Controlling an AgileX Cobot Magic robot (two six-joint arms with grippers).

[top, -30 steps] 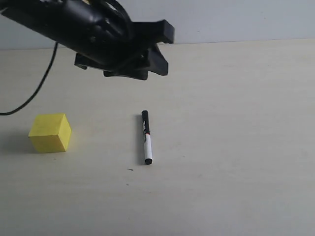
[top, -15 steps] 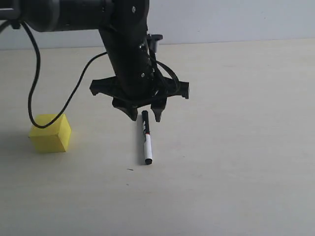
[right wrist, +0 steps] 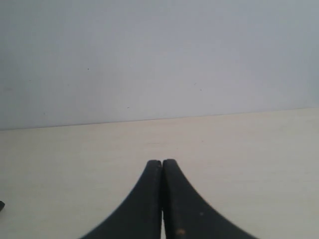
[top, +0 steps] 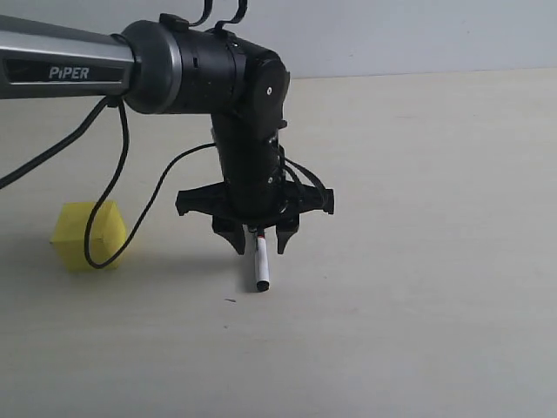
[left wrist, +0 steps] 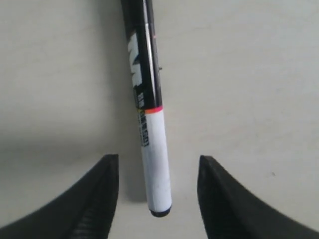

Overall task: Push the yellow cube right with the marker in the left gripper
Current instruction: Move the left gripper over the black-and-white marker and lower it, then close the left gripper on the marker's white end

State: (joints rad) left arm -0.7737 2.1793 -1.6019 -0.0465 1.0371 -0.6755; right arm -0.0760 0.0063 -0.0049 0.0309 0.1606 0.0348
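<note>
Left gripper, jaws apart, now lower than half a second ago, straddling the marker lying flat on the table; yellow cube well apart on the left, unmoved.

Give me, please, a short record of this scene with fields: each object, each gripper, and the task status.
left gripper: open, lowered, fingers on either side of the marker, a gap on each side
marker: lying flat on the table, not gripped
right gripper: shut, holding nothing
yellow cube: on the table, left of the marker in the exterior view, apart from it
task status: marker not yet grasped, yellow cube not yet pushed
</note>
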